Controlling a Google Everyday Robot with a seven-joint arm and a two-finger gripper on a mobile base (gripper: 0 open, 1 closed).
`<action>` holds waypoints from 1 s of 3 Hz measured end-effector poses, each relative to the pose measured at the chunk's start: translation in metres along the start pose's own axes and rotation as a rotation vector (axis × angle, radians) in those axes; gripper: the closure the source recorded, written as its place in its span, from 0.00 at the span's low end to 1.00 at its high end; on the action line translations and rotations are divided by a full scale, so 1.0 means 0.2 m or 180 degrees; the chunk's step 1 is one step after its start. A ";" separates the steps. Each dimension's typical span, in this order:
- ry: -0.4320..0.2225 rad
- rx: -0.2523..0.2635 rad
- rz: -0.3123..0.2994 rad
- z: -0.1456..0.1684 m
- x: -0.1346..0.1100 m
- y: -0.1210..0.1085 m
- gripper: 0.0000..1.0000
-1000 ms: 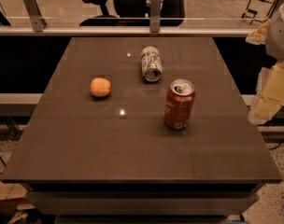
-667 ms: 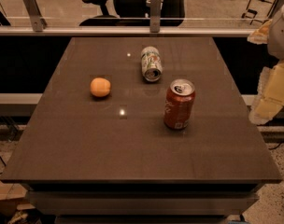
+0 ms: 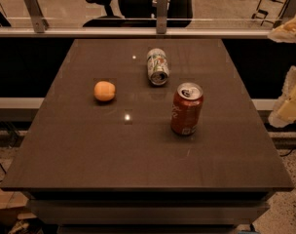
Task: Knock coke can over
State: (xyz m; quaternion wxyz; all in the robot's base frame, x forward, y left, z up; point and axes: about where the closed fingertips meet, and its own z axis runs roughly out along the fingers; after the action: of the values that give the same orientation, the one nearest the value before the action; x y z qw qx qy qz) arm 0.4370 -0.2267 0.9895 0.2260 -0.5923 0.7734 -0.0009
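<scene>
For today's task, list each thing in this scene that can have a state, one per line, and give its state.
coke can: upright on the table, not knocked over.
white-and-green can: lying on its side, top end towards the camera.
orange: resting on the table, apart from both cans.
tool: at the right edge of view, beside the table, touching nothing.

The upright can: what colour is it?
The coke can is red with a silver top, camera view; claw at right edge.

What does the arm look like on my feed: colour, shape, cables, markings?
The gripper sits at the frame's right edge, beside the table: pale cream, blocky, angular shells, cut off by the border. No cables or markings show.
</scene>
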 end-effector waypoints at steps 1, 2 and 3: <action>-0.0422 -0.0074 0.0080 0.01 0.05 -0.01 0.00; -0.0817 -0.0198 0.0147 0.04 0.08 0.01 0.00; -0.1169 -0.0305 0.0210 0.09 0.09 0.04 0.00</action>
State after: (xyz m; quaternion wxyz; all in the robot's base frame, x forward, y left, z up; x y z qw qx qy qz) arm 0.4316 -0.2367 0.9650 0.3348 -0.5670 0.7372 0.1514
